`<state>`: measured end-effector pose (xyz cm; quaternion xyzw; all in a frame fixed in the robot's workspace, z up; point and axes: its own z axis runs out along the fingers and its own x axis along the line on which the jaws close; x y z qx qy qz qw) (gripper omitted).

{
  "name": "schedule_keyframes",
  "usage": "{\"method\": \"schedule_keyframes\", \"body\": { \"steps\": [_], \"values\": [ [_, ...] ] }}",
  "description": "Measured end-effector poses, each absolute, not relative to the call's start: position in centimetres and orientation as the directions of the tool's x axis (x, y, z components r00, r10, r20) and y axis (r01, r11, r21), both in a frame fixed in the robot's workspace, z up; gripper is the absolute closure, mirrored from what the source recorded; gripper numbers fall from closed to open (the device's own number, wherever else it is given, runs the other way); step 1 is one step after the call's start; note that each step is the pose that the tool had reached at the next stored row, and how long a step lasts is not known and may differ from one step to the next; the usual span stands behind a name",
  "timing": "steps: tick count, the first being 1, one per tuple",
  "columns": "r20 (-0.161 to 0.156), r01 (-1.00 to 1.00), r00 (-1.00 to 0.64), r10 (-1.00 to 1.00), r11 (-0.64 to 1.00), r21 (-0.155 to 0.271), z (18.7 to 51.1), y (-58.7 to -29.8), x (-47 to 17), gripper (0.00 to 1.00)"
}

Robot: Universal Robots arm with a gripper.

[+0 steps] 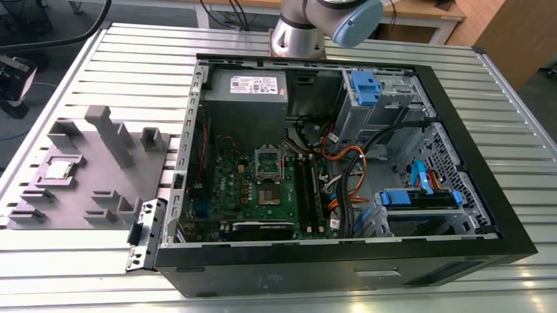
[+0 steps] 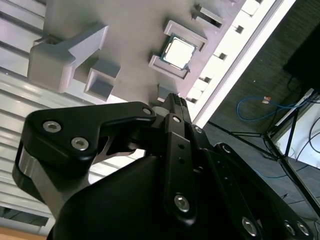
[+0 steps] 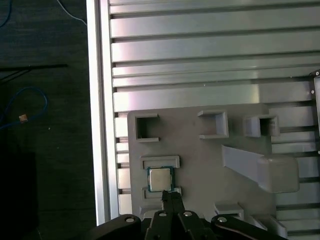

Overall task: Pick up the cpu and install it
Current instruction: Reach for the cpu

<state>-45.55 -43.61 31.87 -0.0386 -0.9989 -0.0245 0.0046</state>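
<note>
The exterior view looks steeply down over the table (image 1: 513, 98); both wrist views, nearer, look past the gripper (image 2: 172, 97) (image 3: 170, 196) onto its grey tray (image 2: 130, 30) (image 3: 200, 160).

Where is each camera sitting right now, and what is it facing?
Exterior view: off the arm, looking down on the open computer case, grey tray at the exterior view's left; arm shows.
First wrist view: on the arm, facing the cpu in the tray; gripper shows.
Second wrist view: on the arm, slanting past the gripper at the tray.
Both wrist views share the cpu.
</note>
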Motion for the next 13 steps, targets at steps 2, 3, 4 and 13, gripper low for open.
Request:
{"method": "schedule_keyframes", "body": {
  "steps": [2,3,4,13],
  "values": [
    [0.011,0.077,-0.997,0.077,0.996,0.049,31.5,-43.7,-45.5,0.89],
    [0.011,0.077,-0.997,0.077,0.996,0.049,31.3,-43.7,-45.5,0.89],
    [0.012,0.077,-0.997,0.077,0.996,0.049,31.2,-43.8,-45.5,0.89],
    [0.013,0.077,-0.997,0.077,0.996,0.049,30.1,-44.3,-45.6,0.89]
  ]
}}
